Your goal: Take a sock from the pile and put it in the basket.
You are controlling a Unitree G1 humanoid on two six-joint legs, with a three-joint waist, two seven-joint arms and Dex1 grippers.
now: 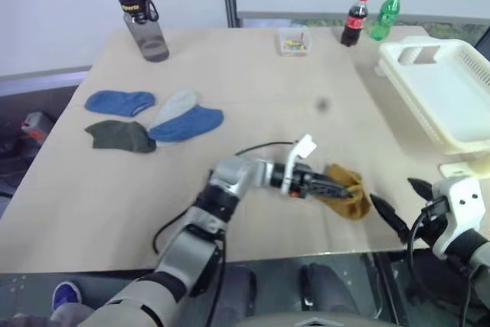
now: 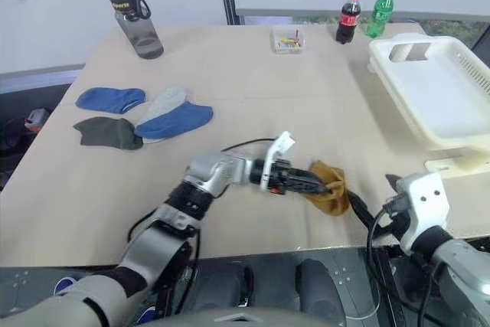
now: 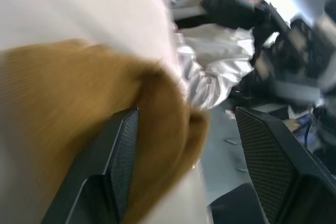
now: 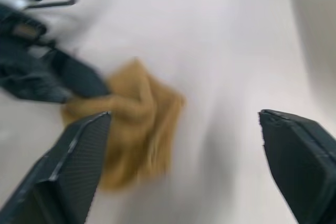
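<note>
I observe the left claw (image 1: 337,187) reaching across the worktop (image 1: 253,82) towards the right, its fingers parted, one finger (image 3: 118,156) pressed against a crumpled mustard sock (image 1: 348,191) near the front edge; I cannot tell from the views whether the sock is pinched or merely touched. The right claw (image 1: 398,208) hangs just right of that sock, fingers spread wide and holding nothing. The pile (image 1: 149,119), two blue, one pale grey and one dark grey-green sock, lies on the left part of the worktop, well apart from both claws. The basket (image 1: 440,93) sits at the far right edge. A grey water bottle (image 1: 143,23), a small clear box (image 1: 294,40), a cola bottle (image 1: 354,19) and a green bottle (image 1: 387,14) stand along the far side.
</note>
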